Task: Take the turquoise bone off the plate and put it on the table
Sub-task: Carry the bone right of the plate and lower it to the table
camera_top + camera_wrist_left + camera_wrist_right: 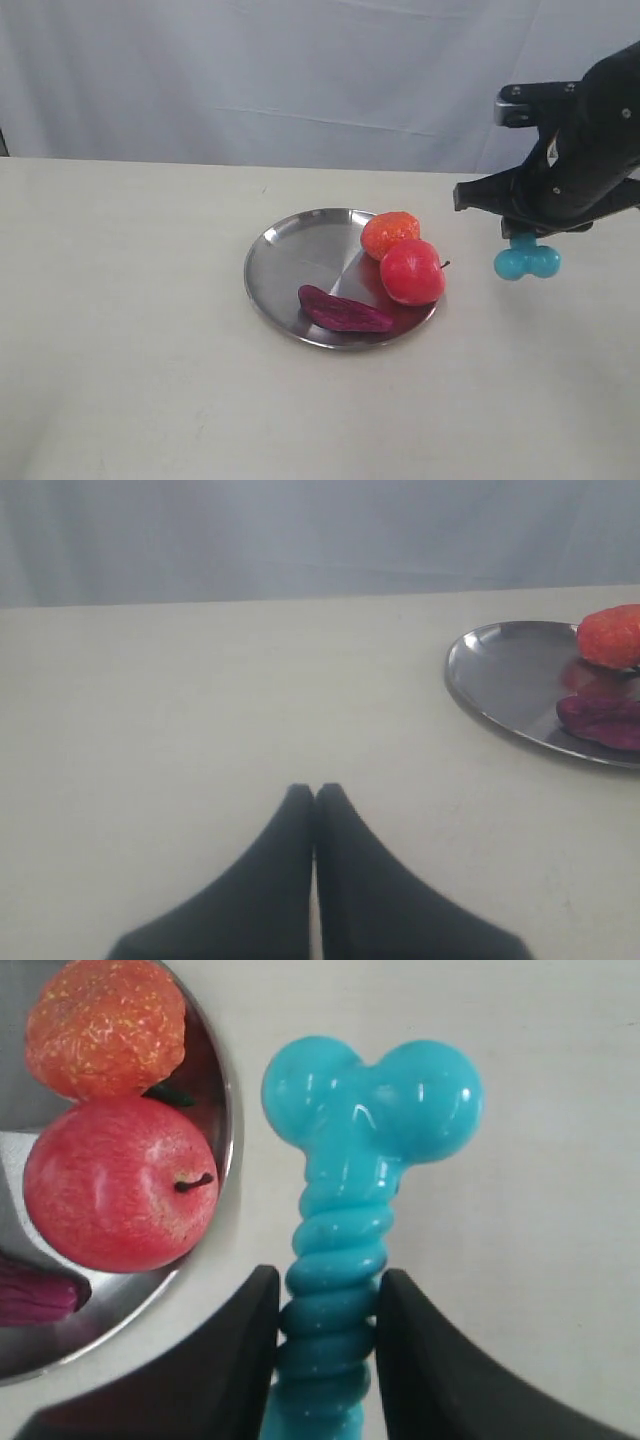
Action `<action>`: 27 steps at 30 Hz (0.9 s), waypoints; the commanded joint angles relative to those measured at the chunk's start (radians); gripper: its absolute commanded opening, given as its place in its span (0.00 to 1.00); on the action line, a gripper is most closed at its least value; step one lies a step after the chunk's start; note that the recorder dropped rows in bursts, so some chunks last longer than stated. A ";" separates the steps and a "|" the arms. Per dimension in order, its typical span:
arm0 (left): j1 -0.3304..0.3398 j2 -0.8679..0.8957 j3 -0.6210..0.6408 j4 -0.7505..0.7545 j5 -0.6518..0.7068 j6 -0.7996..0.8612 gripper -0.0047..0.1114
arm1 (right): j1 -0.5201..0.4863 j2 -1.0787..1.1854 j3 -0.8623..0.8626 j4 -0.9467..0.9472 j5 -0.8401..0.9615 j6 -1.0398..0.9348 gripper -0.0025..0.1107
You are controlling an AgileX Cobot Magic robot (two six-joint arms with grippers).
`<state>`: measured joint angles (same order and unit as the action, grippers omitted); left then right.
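Observation:
My right gripper (328,1295) is shut on the ribbed shaft of the turquoise bone (360,1150). In the exterior view the turquoise bone (527,260) hangs knobs-down under the right gripper (523,237), above the beige table (120,330) and to the right of the silver plate (290,255). From the right wrist, the plate's rim (226,1110) lies just beside the bone. My left gripper (315,792) is shut with nothing in it, well above bare table (180,700), well away from the plate (500,675). The left arm is out of the exterior view.
On the plate lie a red apple (411,271), an orange-red strawberry-like fruit (389,233) and a dark purple piece (343,311). A pale grey cloth backdrop (250,70) rises behind the table's far edge.

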<state>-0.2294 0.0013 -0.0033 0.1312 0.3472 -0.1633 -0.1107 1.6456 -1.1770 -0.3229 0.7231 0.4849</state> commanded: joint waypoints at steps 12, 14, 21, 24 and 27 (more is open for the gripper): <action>-0.003 -0.001 0.003 0.000 -0.001 -0.001 0.04 | -0.073 0.305 -0.037 0.007 -0.326 -0.086 0.03; -0.003 -0.001 0.003 0.000 -0.001 -0.001 0.04 | -0.073 0.331 -0.037 0.007 -0.333 -0.086 0.03; -0.003 -0.001 0.003 0.000 -0.001 -0.001 0.04 | -0.073 0.367 -0.037 0.007 -0.337 -0.082 0.03; -0.003 -0.001 0.003 0.000 -0.001 -0.001 0.04 | -0.073 0.369 -0.037 0.007 -0.319 -0.082 0.03; -0.003 -0.001 0.003 0.000 -0.001 -0.001 0.04 | -0.073 0.373 -0.035 0.007 -0.307 -0.082 0.03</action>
<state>-0.2294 0.0013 -0.0033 0.1312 0.3472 -0.1633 -0.1764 2.0153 -1.2075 -0.3118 0.4121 0.4087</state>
